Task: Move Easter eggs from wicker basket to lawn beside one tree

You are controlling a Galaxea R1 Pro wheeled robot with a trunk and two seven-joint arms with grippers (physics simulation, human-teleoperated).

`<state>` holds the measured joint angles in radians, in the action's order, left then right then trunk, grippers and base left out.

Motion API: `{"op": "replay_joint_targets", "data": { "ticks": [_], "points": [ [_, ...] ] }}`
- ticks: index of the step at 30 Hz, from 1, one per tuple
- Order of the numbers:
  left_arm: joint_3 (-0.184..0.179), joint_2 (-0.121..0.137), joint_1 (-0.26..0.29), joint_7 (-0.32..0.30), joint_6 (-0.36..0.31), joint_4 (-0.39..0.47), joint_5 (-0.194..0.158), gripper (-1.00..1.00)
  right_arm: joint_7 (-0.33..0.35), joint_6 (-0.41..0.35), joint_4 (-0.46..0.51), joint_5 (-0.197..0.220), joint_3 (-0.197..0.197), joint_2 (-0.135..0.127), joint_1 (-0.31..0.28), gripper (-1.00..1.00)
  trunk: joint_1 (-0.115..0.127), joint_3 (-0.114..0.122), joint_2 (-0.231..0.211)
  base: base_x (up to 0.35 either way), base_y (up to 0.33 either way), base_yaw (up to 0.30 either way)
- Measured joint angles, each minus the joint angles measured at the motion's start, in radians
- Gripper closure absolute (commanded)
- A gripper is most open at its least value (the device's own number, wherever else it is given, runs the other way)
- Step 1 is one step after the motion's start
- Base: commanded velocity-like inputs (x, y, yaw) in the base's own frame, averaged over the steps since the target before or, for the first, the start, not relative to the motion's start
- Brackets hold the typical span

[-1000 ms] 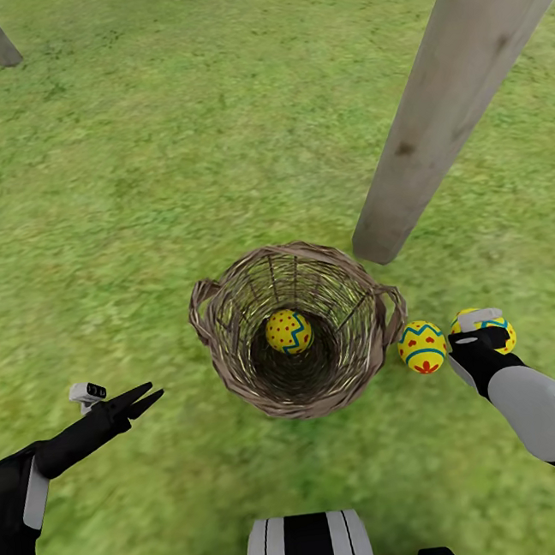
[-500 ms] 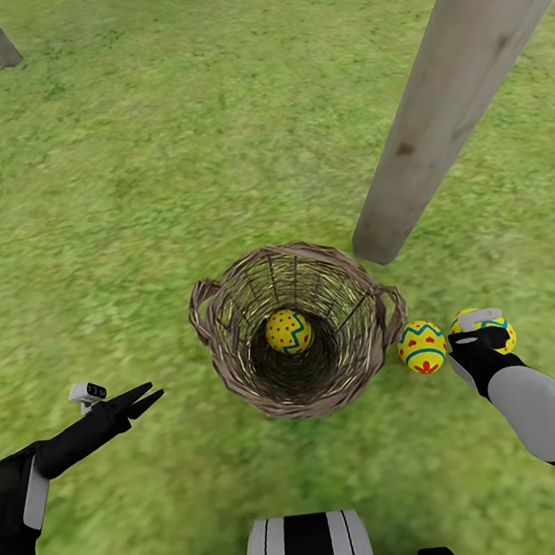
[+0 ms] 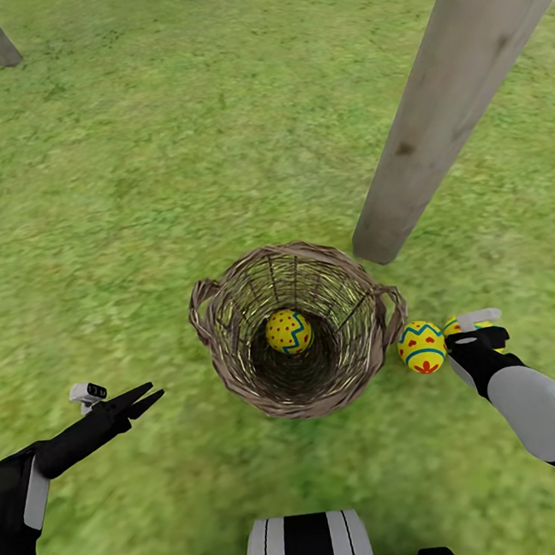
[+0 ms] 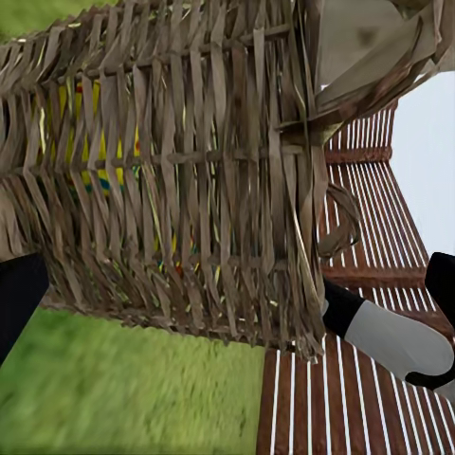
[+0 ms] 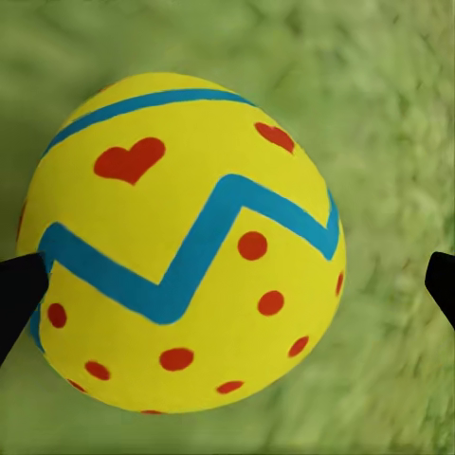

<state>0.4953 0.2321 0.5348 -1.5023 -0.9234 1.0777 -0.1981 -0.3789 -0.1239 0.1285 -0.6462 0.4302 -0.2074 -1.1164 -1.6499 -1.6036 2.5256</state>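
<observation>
One egg (image 3: 288, 331) sits at the bottom of the wicker basket (image 3: 236, 364); two are out on the lawn (image 3: 131, 199) by the tree trunk (image 3: 446, 94): one (image 3: 422, 346) beside the basket, one (image 5: 185, 246) between the released right tool's (image 3: 480, 330) tips. Eggs look hard, smooth, round, so likely slippery and prone to roll; grip across the widest middle. Basket weave is stiff, see-through twig. Left tool (image 3: 141, 401) hovers over the grass, tips parted.
</observation>
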Motion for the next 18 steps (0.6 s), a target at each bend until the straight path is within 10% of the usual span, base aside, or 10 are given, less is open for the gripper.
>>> {"op": "replay_joint_targets", "data": {
  "ticks": [18],
  "points": [
    [0.014, 0.017, -0.001, 0.0, 0.001, 0.001, -0.003, -1.0, -0.009, -0.001, 0.004, 0.0, 0.003, -0.004, -0.006, -1.0, 0.006, 0.05, -0.003, 0.0, 0.0, 0.0]
  ]
}}
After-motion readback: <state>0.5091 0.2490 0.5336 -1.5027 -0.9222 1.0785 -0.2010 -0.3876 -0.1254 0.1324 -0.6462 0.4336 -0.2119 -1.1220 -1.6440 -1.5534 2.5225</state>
